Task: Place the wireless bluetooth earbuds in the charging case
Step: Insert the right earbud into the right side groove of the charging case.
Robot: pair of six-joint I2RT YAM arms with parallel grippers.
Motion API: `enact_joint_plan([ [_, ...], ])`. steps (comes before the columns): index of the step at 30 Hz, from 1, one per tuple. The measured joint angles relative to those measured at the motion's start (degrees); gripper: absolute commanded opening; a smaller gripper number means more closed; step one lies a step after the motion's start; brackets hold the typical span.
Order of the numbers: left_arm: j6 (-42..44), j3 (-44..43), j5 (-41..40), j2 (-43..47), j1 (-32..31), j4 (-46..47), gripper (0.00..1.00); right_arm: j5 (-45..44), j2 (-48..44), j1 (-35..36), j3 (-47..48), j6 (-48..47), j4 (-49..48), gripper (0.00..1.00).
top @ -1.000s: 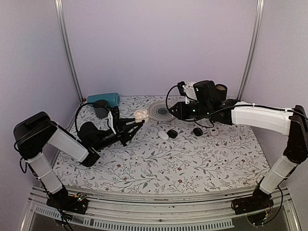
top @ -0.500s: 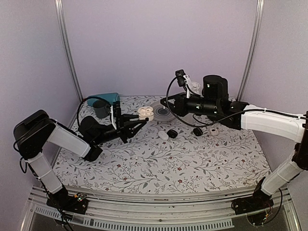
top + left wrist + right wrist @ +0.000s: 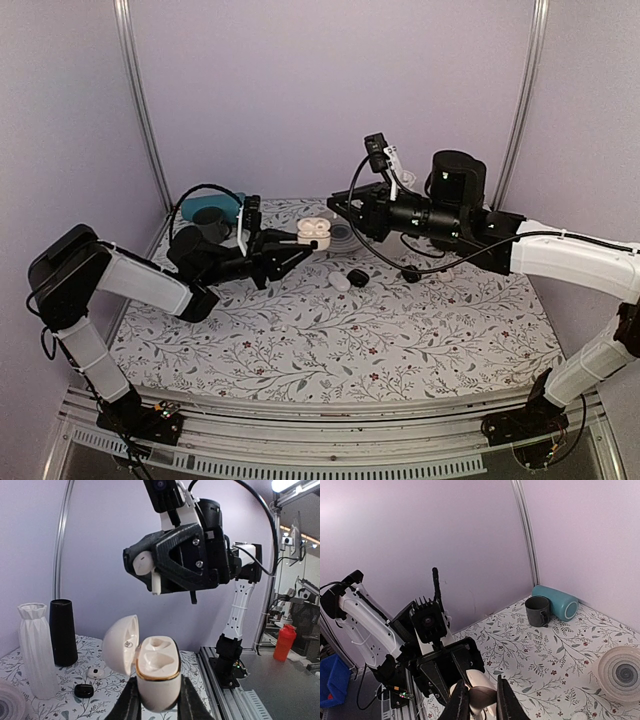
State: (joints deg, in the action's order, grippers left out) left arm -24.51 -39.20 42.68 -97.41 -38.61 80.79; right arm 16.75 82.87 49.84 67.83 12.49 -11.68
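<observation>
My left gripper (image 3: 297, 243) is shut on the white charging case (image 3: 314, 232) and holds it above the table. In the left wrist view the case (image 3: 157, 675) stands upright between the fingers, lid flipped open to the left, both wells empty. My right gripper (image 3: 341, 212) hovers just right of and above the case, shut on one white earbud (image 3: 144, 563) with its stem pointing down. In the right wrist view the earbud (image 3: 482, 698) sits shadowed between the fingers, right over the case (image 3: 481, 680). The other earbud is out of view.
On the table lie a white oval pod (image 3: 339, 282), two black pods (image 3: 358, 276) (image 3: 410, 272), a ribbed round plate (image 3: 340, 234), a dark mug (image 3: 208, 222) and a teal cylinder (image 3: 222, 205) at the back left. A white vase (image 3: 36, 650) and a black cylinder (image 3: 63, 639) stand behind.
My left gripper has lifted the open case up and to the right. My right gripper has swung left and risen, and now hangs close above the case.
</observation>
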Motion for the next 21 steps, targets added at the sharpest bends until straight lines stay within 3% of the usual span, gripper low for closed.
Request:
enact_joint_plan([
  [11, -10.75, -3.15, 10.05, -0.85, 0.90, 2.05, 0.00, 4.00, -0.04, 1.49, 1.25, -3.50, 1.40, 0.15],
  [21, -17.77, -3.63, 11.91, -3.13, 1.27, 6.34, 0.00, 4.74, 0.02, 3.39, 2.40, -6.21, 2.49, 0.16],
])
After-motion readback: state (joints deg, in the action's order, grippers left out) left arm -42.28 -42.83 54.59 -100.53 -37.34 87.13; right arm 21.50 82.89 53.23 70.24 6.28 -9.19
